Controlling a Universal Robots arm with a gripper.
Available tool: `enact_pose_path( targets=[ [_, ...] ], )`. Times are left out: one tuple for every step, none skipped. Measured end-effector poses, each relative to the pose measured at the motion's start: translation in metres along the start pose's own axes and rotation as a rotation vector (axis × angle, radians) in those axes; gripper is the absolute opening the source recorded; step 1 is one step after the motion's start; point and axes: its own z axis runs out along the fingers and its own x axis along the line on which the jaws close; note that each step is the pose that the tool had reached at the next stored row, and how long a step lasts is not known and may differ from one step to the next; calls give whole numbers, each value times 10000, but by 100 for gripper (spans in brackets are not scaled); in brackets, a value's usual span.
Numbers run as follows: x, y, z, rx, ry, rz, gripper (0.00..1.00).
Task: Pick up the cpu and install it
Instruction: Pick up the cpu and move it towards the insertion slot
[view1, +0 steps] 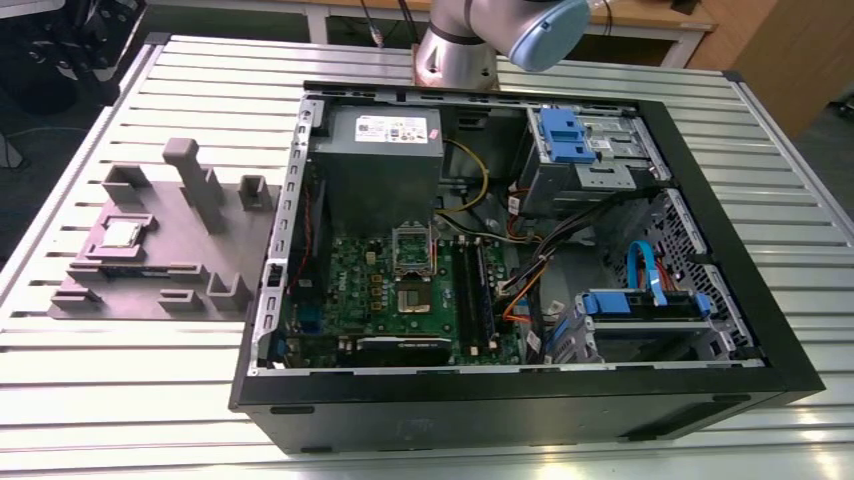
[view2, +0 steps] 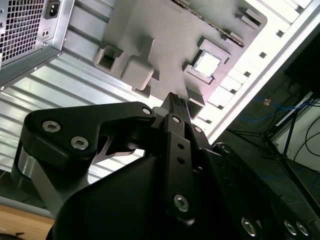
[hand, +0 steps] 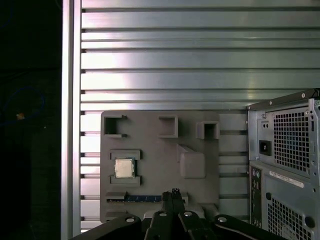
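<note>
you've got one cpu (view1: 123, 234) on one grey holder tray (view1: 160, 250), which lies just beside the one open computer case (view1: 534, 400), on the exterior view's left of it. inside that case you can count one green motherboard (view1: 354, 290), one grey power supply (view1: 380, 165) and two blue drive brackets (view1: 567, 135). one slatted table (view1: 134, 400) carries the case, and there is one gripper (hand: 175, 192).
</note>
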Motion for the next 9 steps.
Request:
enact_pose_path(
  targets=[
    [3,0,0,0,0,0,10],
    [7,0,0,0,0,1,10],
    [13,0,0,0,0,1,10],
    [19,0,-1,1,1,2,10],
    [27,0,0,0,0,2,10],
    [35,-1,0,0,0,1,10],
    [43,-1,0,0,0,2,10],
    [51,-1,-1,1,1,1,10],
    [59,-1,-1,1,1,1,10]
  ],
)
